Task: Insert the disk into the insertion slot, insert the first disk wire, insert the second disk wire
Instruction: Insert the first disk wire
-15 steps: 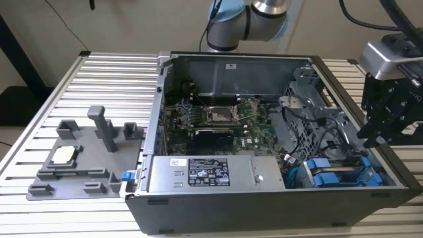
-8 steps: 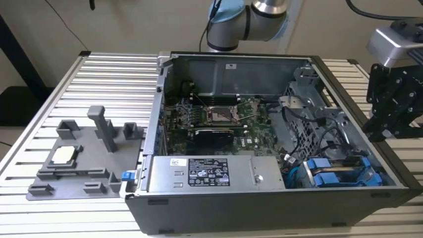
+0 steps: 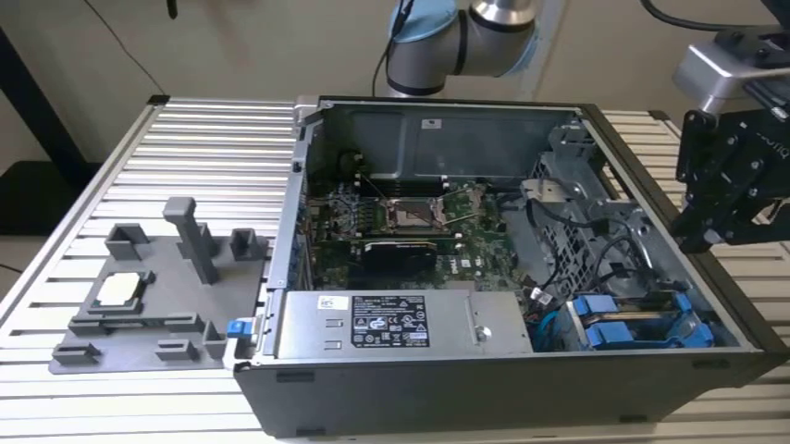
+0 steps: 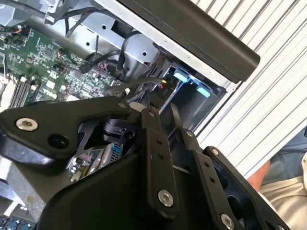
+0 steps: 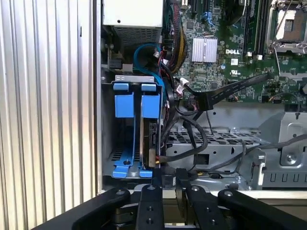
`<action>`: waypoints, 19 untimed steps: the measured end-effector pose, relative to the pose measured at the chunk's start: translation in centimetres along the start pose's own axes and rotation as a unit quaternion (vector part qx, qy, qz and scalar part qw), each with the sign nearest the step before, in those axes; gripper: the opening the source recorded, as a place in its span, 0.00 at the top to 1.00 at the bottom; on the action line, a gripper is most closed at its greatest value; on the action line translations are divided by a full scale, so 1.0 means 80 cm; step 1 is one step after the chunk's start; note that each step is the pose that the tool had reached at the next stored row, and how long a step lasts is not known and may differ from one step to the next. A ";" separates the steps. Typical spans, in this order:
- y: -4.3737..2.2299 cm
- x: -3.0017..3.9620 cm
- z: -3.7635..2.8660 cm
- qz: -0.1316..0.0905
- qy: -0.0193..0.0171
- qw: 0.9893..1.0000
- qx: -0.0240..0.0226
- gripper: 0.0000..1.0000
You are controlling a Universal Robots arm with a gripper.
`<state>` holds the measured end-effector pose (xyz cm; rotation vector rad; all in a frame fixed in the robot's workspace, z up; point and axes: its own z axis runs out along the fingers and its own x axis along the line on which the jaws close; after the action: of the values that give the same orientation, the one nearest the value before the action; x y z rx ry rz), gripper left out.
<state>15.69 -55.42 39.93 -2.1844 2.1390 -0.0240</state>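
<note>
Disk bay, first wrist view: left of centre, the insertion slot (image 5: 108, 143) holds the disk (image 5: 152, 136) in its blue carrier (image 5: 150, 105), and at bottom centre your gripper (image 5: 169, 175) is narrowly parted and empty, so align squarely on one black wire (image 5: 201, 139), avoiding its neighbours.

Disk (image 5: 150, 108) (smooth blue plastic frame)

Black screw-studded claw (image 5: 169, 181) on silver, blue-capped arm (image 3: 482, 46).
</note>
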 end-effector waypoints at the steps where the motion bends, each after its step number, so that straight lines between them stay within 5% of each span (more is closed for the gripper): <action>1: -0.0001 -0.0043 0.0004 0.000 0.000 1.000 0.000 0.73; 8: 0.0004 -0.0336 0.0037 0.000 0.000 1.000 0.000 0.73; 14: 0.0267 -0.0385 0.0026 0.000 0.002 1.000 0.002 0.73; 17: 0.0396 -0.0393 0.0019 0.000 0.006 1.000 0.002 0.73; 19: 0.0447 -0.0395 0.0016 -0.002 0.014 1.000 0.002 0.73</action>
<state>12.07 -52.32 39.70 -2.1991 2.1474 -0.0594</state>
